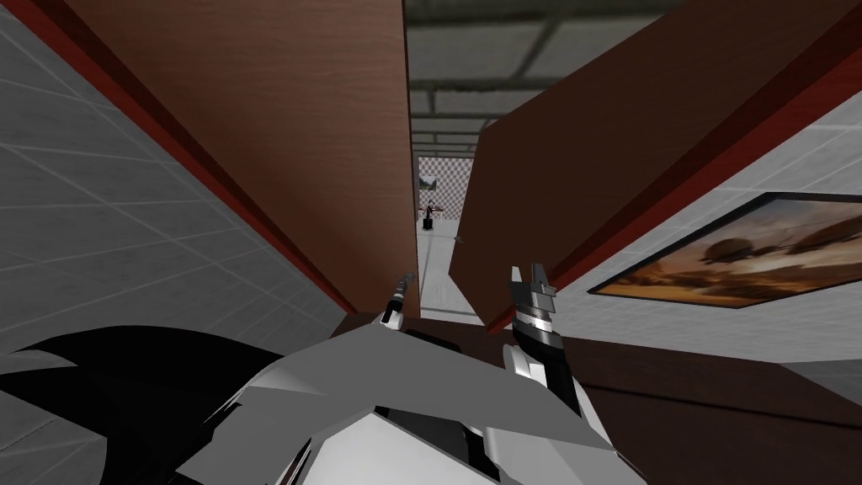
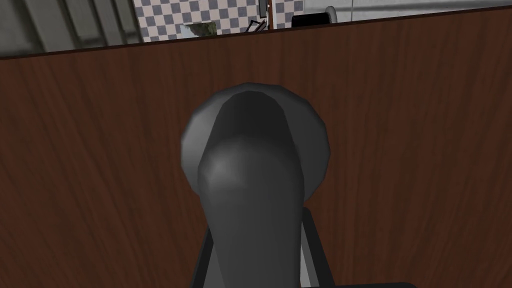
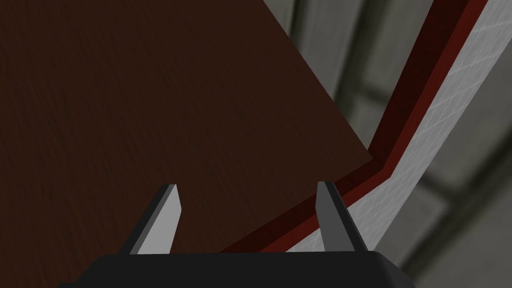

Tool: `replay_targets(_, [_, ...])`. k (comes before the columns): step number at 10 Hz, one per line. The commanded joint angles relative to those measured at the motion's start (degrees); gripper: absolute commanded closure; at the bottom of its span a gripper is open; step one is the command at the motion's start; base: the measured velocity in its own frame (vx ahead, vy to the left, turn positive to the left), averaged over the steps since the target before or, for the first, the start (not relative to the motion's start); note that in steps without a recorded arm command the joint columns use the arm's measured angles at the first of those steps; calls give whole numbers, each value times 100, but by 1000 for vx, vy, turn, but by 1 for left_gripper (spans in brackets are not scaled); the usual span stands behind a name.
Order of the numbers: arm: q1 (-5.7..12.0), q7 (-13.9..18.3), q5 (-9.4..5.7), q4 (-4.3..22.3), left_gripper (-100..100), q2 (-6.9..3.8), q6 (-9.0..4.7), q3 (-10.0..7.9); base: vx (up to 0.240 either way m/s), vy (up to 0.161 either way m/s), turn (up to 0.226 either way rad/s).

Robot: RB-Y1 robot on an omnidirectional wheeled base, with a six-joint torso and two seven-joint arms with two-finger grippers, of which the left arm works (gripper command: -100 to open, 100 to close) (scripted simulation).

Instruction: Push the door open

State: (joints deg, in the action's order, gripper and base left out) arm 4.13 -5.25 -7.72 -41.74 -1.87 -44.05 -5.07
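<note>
Grey tiled walls (image 1: 101,210) flank the doorway on both sides of you, and a dark red frame (image 1: 210,177) edges the opening.

Two brown wood-grain door leaves fill most of the head view. The left door leaf (image 1: 295,126) stands directly ahead of your left tool (image 2: 256,220). The right door leaf (image 1: 589,143) stands ahead of your right tool (image 3: 247,192) and is swung away from it.

Between the two leaves a narrow gap lies open, ahead of both tools and between them. Through it you see a pale floor and, far off, a checkered wall (image 1: 446,181).

On the wall outboard of your right tool hangs a framed picture (image 1: 741,253) in orange and brown tones.

Your left tool is closed around the dark grey door handle (image 2: 252,150). Its fingers (image 2: 312,245) press the handle's two sides. The handle's round base sits flat on the left leaf, near that leaf's free edge, which borders the gap.

Your right tool is spread, with nothing between its fingers (image 3: 165,220). It is raised in front of the right door leaf, with the upper corner of that leaf in its view. You cannot tell from the views whether it touches the wood. Beyond that tool the red frame and a strip of grey wall run past the leaf's edge.
</note>
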Motion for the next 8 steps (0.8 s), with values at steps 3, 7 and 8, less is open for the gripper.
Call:
replay_targets(3, [52,-102,-90,-42,100,-168,-61,-191,170,-25,45])
replay_targets(7, [78,-198,-158,-21,100,-219,-77,-328,156,-2,45])
replay_targets(8, [78,-198,-158,-21,100,-219,-77,-328,43,-2,-3])
